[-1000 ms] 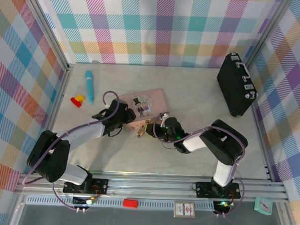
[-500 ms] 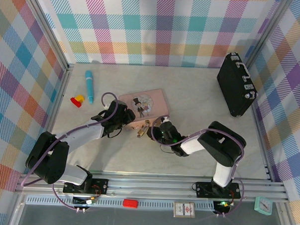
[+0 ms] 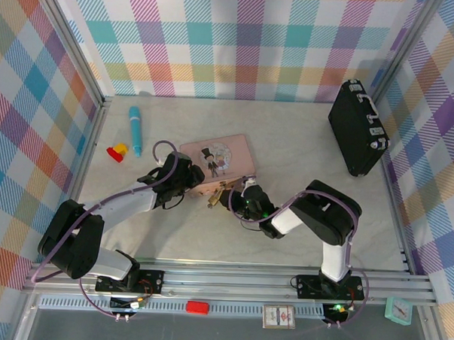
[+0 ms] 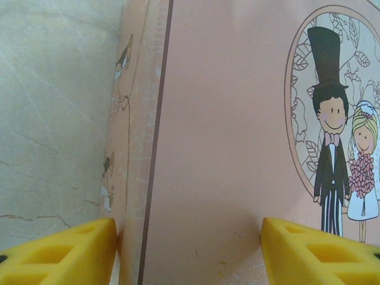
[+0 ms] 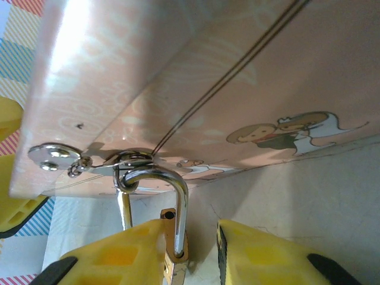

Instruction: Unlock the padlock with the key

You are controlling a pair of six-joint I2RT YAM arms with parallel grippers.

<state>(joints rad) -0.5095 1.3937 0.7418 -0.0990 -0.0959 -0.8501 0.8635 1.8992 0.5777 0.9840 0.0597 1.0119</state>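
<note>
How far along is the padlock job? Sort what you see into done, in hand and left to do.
Done: the left hand sits astride an edge of the pink box. In hand: the right hand brackets the padlock, hanging by its shackle from the box's latch. Left: slipping the shackle off the latch; the lock has already sprung.
</note>
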